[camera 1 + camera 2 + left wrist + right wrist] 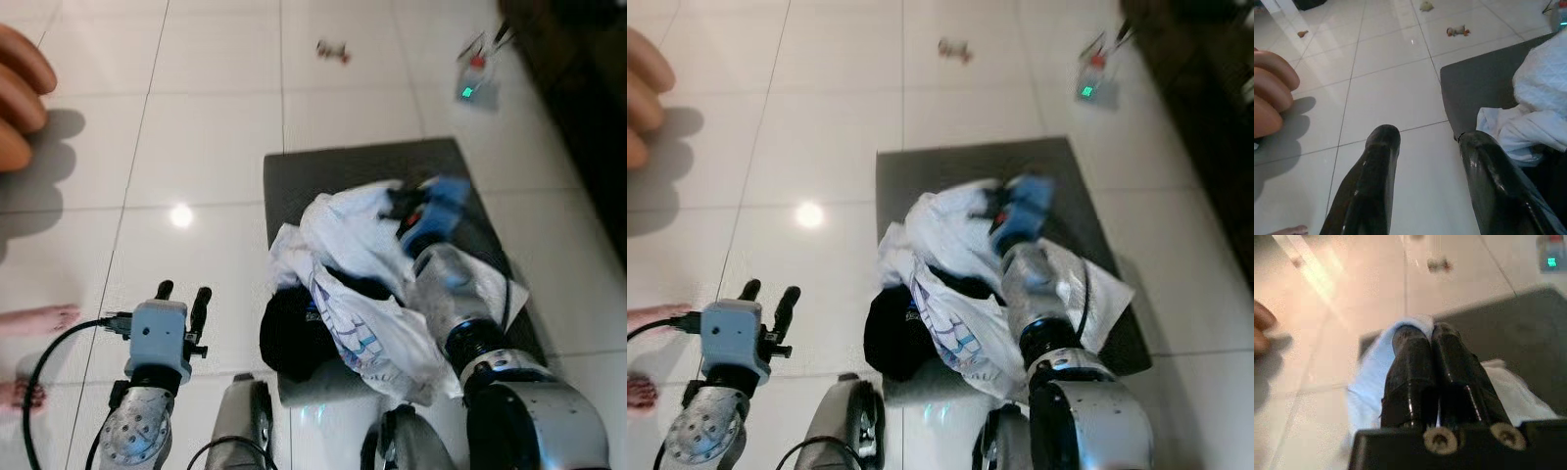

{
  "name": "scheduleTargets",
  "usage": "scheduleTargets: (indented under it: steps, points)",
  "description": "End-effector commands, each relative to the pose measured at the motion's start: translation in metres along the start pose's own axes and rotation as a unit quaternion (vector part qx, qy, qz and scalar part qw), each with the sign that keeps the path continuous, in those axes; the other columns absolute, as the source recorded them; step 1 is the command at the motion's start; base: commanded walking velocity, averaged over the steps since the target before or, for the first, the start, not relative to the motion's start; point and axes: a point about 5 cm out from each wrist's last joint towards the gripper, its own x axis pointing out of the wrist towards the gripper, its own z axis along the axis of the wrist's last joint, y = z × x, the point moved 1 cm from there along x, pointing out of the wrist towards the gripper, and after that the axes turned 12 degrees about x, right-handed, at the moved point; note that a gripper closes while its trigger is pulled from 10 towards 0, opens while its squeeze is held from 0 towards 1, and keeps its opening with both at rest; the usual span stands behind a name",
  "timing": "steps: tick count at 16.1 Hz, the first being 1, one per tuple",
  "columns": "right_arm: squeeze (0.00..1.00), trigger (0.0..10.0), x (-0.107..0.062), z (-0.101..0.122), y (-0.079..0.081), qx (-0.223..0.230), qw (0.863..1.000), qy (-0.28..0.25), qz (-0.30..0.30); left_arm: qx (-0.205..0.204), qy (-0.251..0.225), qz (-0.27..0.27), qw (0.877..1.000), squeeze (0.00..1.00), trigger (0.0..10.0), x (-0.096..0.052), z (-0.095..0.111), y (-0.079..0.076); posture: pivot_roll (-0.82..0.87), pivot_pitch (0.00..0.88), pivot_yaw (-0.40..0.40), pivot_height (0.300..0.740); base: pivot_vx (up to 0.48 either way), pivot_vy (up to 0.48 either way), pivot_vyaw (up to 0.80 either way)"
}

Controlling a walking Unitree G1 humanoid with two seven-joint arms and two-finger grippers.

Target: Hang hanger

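Observation:
No hanger can be made out. A crumpled white garment (343,235) lies on a dark grey mat (323,171), with a black garment (289,333) at its near left. My right gripper (402,204) holds part of the white cloth up above the pile. In the right wrist view its fingers (1410,362) are pressed together, with white cloth bunched at their tips. My left gripper (183,292) hovers open over the bare tile left of the mat, holding nothing; its fingers (1376,166) stand well apart.
Rounded tan cushions (20,93) enter at the far left and a bare foot (34,318) rests lower left. A small toy (333,51) and a device with a green light (475,83) lie beyond the mat. Dark furniture (578,78) lines the right side.

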Motion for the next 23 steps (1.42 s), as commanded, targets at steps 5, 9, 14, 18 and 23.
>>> scheduleTargets:
  steps: [5, 9, 14, 18, 23]
  points:
    - [0.00, 0.0, -0.010, 0.086, 0.066, 0.081, 0.976, -0.148, 0.140, -0.004, -0.003, 0.015, 1.000, 0.00, 10.0, 0.012, -0.013, -0.003, 0.17, 0.083, -0.058, 0.656, 0.000, 0.000, 0.00]
    - [0.00, 0.0, -0.030, 0.115, 0.086, 0.070, 0.968, -0.166, 0.175, -0.007, -0.010, 0.016, 1.000, 0.00, 10.0, 0.020, -0.015, -0.007, 0.15, 0.053, -0.063, 0.656, 0.000, 0.000, 0.00]
    - [0.00, 0.0, -0.057, 0.066, 0.050, 0.091, 0.990, -0.065, 0.084, -0.014, -0.015, 0.013, 1.000, 0.00, 10.0, 0.019, -0.017, -0.012, 0.12, 0.044, -0.056, 0.656, 0.000, 0.000, 0.00]
    - [0.00, 10.0, -0.075, 0.014, 0.031, 0.090, 0.995, 0.024, 0.041, -0.015, -0.018, 0.008, 1.000, 0.00, 10.0, 0.017, -0.016, -0.015, 0.13, 0.050, -0.055, 0.656, 0.000, 0.000, 0.00]
    - [0.00, 10.0, -0.091, -0.022, 0.011, 0.058, 0.994, 0.090, 0.008, -0.018, -0.013, 0.004, 1.000, 0.00, 10.0, 0.016, -0.019, -0.018, 0.12, 0.063, -0.059, 0.706, 0.000, 0.000, 0.00]
